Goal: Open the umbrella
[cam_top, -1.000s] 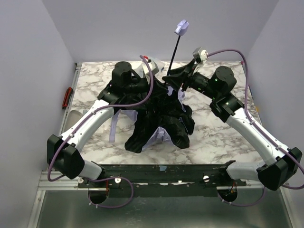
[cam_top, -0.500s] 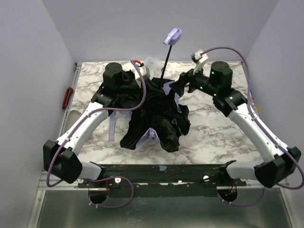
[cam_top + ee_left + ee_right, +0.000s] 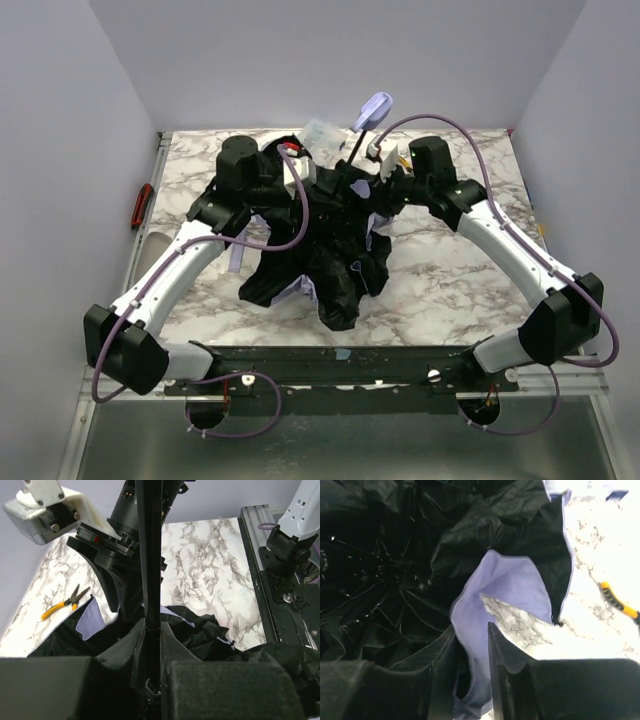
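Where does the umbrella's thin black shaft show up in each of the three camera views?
Top external: the umbrella shaft slants up from the black canopy to the lavender knob, at upper centre.
Left wrist: the shaft runs upright down the middle, gripped in the left pincer.
Right wrist: not in it; the canopy shows.
Shared landmark: the marble table.
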`<state>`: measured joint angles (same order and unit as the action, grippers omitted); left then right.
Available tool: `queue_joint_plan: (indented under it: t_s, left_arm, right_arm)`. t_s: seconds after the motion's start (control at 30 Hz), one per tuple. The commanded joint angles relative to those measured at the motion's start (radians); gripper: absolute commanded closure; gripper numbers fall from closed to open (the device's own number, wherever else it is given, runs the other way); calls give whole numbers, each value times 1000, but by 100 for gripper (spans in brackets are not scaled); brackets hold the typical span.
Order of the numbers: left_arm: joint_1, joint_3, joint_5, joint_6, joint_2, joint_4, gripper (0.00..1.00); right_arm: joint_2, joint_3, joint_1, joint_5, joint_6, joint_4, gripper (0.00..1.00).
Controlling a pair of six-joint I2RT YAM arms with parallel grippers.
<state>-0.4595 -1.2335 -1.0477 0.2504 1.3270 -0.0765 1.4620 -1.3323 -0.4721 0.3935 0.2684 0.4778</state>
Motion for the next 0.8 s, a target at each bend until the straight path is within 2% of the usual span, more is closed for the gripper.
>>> queue_joint_plan:
  t_s: [0.0,0.03,0.07,0.23,0.37,0.7,0.73,0.77]
  left_arm:
    - [6,23,-4,79,-89,12,100]
    - [11,30,-2,77,-97,15,100]
    - [16,39,1,77,-106,17,100]
    - [58,70,8,71,-133,17,100]
    - [100,86,13,15,-136,53,100]
    - [113,87,117,-31,-85,116,100]
    - [113,89,120,-50,-78,132,100]
    - [111,89,130,-65,-72,149,100]
  right_arm:
    - [-39,32,-1,-53,116,59,89]
    - [-48,42,4,-83,125,60,98]
    - [-57,57,15,-99,131,52,99]
    - [-74,88,158,-145,127,7,99]
    - [-37,73,284,-125,114,-32,99]
    - [52,-25,325,-125,37,-63,99]
    - [58,-49,325,-106,21,-58,97]
    - [61,-74,325,-59,8,-46,86]
